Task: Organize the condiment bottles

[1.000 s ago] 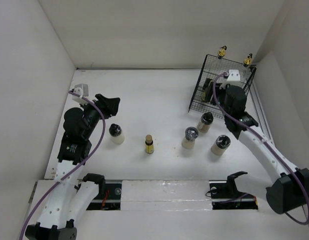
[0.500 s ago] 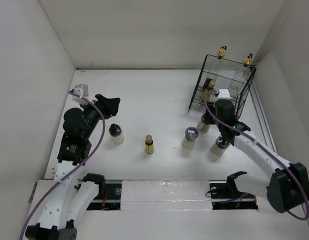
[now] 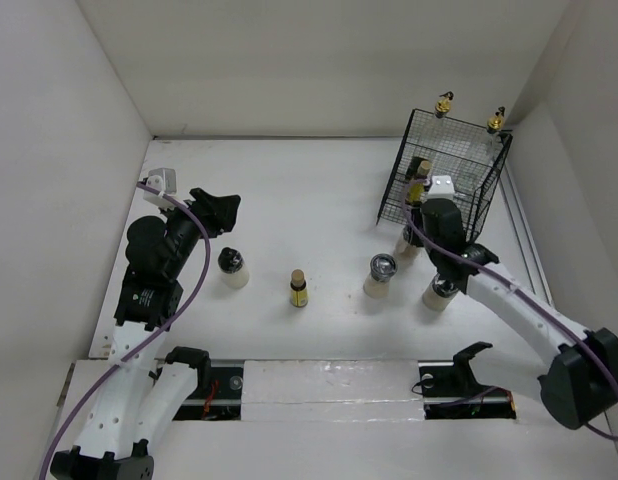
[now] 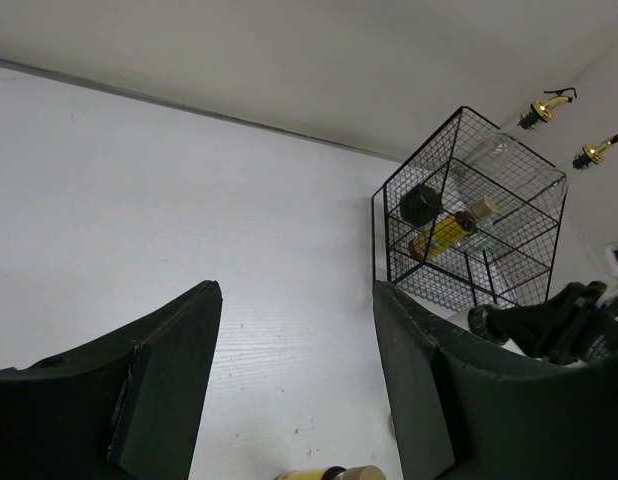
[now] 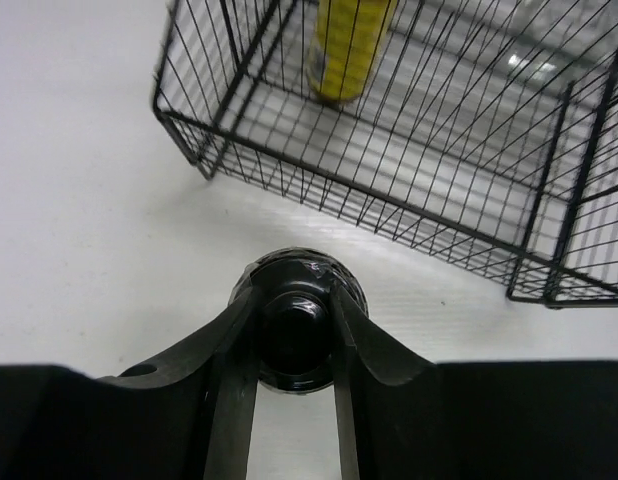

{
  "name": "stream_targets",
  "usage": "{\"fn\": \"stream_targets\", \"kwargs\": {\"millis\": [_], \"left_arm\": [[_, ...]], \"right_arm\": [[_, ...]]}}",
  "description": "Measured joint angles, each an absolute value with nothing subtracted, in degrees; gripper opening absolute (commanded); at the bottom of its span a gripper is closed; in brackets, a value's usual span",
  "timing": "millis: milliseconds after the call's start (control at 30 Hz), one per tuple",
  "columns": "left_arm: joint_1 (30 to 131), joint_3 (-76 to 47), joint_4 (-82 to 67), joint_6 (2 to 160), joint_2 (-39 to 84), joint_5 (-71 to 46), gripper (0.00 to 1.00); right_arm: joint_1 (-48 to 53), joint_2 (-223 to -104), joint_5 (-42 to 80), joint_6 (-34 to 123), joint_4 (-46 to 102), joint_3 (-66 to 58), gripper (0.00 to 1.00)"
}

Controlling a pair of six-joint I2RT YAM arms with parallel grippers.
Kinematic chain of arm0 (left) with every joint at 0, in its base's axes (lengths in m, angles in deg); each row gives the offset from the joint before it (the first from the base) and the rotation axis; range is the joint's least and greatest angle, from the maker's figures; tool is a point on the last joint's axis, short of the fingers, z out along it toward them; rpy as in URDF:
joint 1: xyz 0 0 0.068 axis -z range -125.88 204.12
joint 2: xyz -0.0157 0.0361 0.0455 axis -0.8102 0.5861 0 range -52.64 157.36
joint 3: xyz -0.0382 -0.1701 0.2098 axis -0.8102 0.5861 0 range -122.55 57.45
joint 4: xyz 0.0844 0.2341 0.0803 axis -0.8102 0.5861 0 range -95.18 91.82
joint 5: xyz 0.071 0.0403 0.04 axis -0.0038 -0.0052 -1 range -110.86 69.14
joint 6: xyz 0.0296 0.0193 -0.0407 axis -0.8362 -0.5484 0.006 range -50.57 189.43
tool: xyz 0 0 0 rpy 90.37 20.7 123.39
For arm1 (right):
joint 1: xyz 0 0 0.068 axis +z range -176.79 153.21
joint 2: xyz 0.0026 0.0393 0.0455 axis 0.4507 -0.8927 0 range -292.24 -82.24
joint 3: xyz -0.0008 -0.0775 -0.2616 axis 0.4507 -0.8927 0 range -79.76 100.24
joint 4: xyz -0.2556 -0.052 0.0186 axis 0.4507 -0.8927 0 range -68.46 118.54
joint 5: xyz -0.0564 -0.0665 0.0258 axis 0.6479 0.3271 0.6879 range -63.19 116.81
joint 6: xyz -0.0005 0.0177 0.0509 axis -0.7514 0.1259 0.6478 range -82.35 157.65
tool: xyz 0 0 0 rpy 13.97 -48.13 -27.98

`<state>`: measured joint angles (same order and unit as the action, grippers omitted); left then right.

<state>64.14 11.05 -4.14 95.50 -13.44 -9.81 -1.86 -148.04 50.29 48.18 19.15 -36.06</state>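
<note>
Cream dark-lidded shaker (image 5: 294, 340): stands upright on the table (image 3: 309, 190), just in front of the black wire basket (image 3: 391, 190) in the far right corner, long axis vertical, lid up toward the wrist camera. Sits directly beneath the right end effector (image 5: 295, 298), lid framed closely by one finger on each side. Pressed onto the lid, not merely straddling it. No reach left to make, then: only a lift along the bottle's own axis.

Right arm plainly the nearer one. Left end effector (image 4: 294, 295) well apart, over the left side of the table, fingers spread wide with nothing between them, closest to the lone shaker (image 3: 232, 266) and the tiny yellow bottle (image 3: 298, 288) toward the near edge.

Room: tight toward the far edge, with the basket's low near wall just beyond the lid. Inside already: a tilted yellow bottle (image 4: 447, 230), a small black container and two gold-topped glass bottles (image 3: 444, 103) at the back. Toward the near edge, a middle shaker (image 3: 380, 273) to the left and a right-hand shaker (image 3: 441, 290) partly under the right forearm, both near but not touching. Probably calls for going straight up first, clear of the wire rim, before any travel toward the far right corner. Open table only to the left.
</note>
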Motion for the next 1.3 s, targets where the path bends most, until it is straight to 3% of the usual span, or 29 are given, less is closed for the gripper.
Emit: {"fn": "stream_targets", "kwargs": {"millis": [267,567,1300], "left_arm": [[64.14,11.03,-4.12,95.50,-13.48,-9.27,0.58],[64.14,11.05,-4.14,95.50,-13.72,-9.27,0.58],[64.14,11.05,-4.14,95.50,-13.70,-9.29,0.58]], "right_arm": [[-7.04,-140.15,51.91,46.58,17.88,-22.09,0.15],[-19.65,-150.10,48.17,44.26,19.96,-11.27,0.12],[-24.46,-162.95,40.98,43.17,25.75,-9.74,0.12]]}}
